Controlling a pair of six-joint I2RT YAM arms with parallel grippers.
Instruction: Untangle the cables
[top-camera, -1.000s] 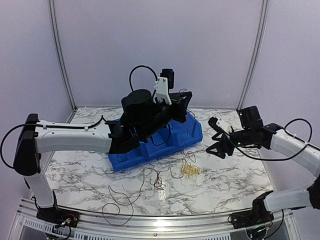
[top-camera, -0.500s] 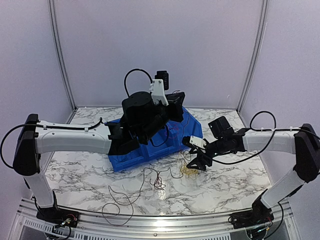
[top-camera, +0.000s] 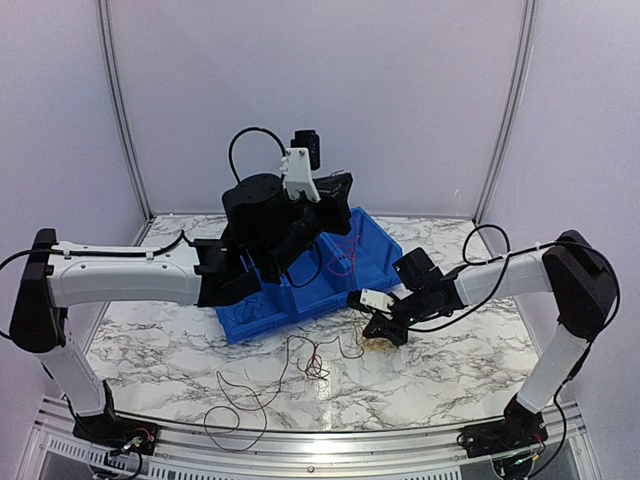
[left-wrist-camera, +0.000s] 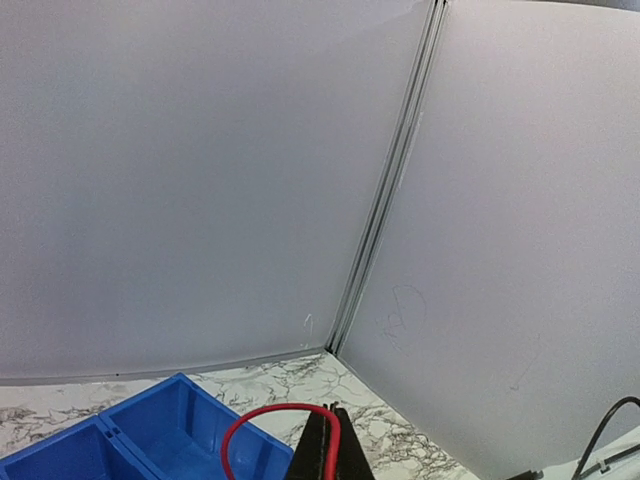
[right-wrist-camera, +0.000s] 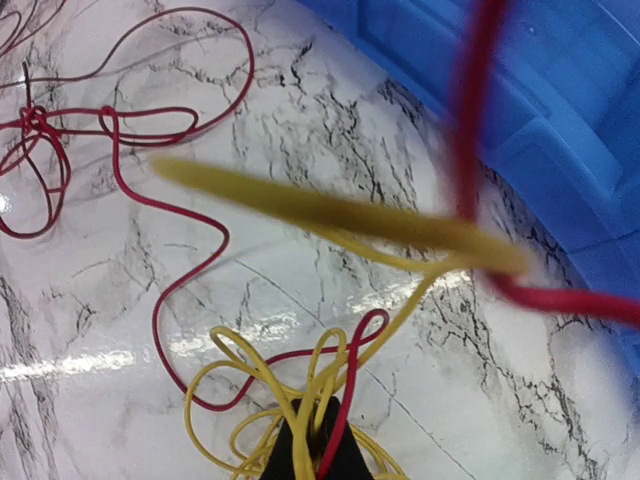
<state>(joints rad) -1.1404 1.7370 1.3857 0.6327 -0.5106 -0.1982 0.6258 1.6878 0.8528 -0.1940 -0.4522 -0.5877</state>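
My left gripper is raised above the blue bin and shut on a red cable. That cable arches out of the closed fingertips and hangs down toward the bin. My right gripper is low on the table in front of the bin. It is shut on a bundle of yellow cable loops with a red strand running through them, and the jaws pinch both. More red and dark cables lie loose on the marble toward the front.
A thin dark cable curls near the table's front edge. The bin stands at the back middle with dividers inside. Grey walls close in the back and both sides. A metal rail runs along the near edge.
My right arm has swung left and down from the right side to the yellow bundle, and its jaws have closed on it. My left arm has lifted the red cable slightly up and left.
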